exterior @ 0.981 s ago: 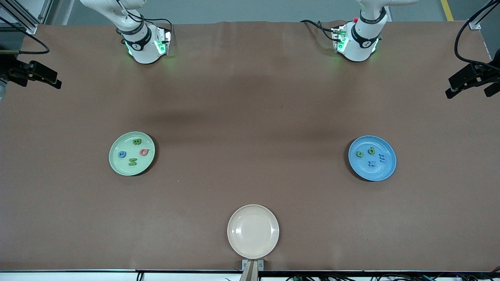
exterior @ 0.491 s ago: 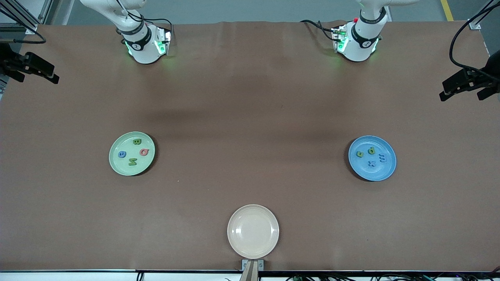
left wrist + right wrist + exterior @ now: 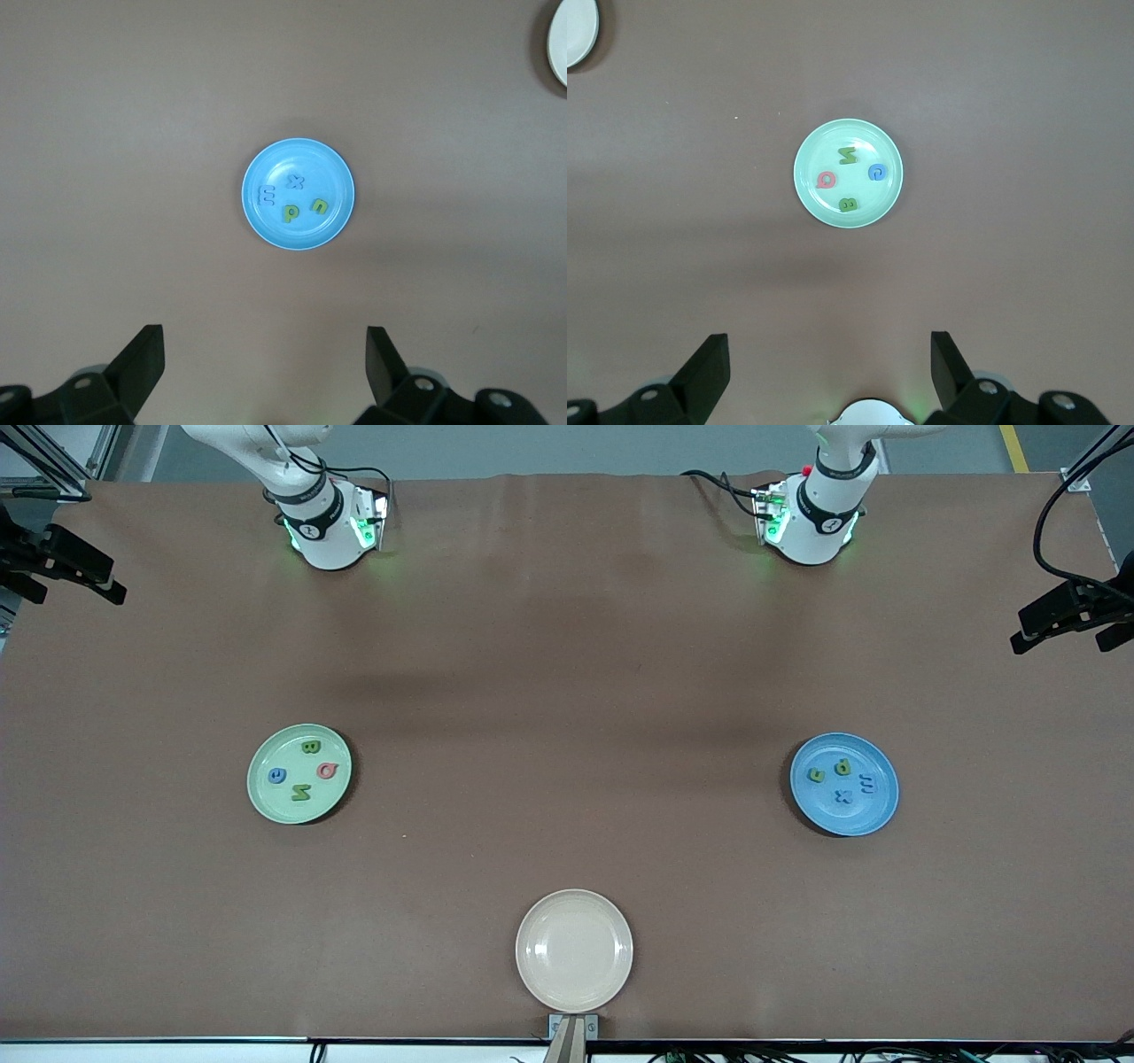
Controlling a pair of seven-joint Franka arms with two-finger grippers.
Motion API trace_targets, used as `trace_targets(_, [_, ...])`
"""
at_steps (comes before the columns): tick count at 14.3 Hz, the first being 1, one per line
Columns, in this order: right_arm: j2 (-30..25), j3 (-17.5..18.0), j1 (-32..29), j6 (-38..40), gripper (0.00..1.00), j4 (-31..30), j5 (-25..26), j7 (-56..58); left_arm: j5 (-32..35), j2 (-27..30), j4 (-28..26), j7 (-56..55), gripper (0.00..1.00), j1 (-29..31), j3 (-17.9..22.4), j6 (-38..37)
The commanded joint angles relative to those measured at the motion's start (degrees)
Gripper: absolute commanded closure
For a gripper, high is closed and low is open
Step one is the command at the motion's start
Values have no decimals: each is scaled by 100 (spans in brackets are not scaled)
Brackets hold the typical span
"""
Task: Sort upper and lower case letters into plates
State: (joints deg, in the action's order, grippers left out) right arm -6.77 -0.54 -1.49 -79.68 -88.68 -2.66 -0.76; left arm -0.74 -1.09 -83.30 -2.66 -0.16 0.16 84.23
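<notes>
Black fingers of the left gripper (image 3: pixel 264 372) are standing wide apart, gripping nothing, as I am watching it hang high over the table's edge at the left arm's end; its wrist view is looking straight down on the blue plate (image 3: pixel 337 164). I am seeing the right gripper (image 3: pixel 829 374) doing the same at the right arm's end, splayed and empty, high above the pale green plate (image 3: pixel 817 150). Both arms are waiting. Working outward: the blue plate (image 3: pixel 877 810) is lying toward the left arm's end of the brown table (image 3: pixel 567 646), and it is carrying four small letters, a blue m (image 3: pixel 867 784), a blue x (image 3: pixel 843 796), a green p (image 3: pixel 842 766) and a green u (image 3: pixel 816 775), all lying flat and apart from one another. The pale green plate (image 3: pixel 266 797) is sitting toward the right arm's end, holding a green B (image 3: pixel 310 747), a red-pink Q (image 3: pixel 327 771), a green M (image 3: pixel 301 792) and a blue G (image 3: pixel 277 776), also flat and separate. I am noting a cream plate (image 3: pixel 574 950) nearer the front camera than both, midway between them, with no letter in it.
</notes>
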Motion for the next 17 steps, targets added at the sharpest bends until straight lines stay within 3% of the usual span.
trace_targets(1, [-43, 89, -71, 75, 0, 26, -34, 76, -102, 179, -265, -164, 0, 7, -16, -29])
trace_targets(3, [-43, 89, -70, 163, 0, 35, -16, 58, -111, 355, -528, -173, 0, 7, -16, 145])
trace_targets(9, [-43, 71, -88, 480, 0, 377, 116, 84, -278, 338, -494, -832, 0, -28, -130, 164])
trace_targets(17, [-43, 62, -97, 559, 0, 396, 125, 287, -277, 294, -406, -753, 0, -2, -130, 164])
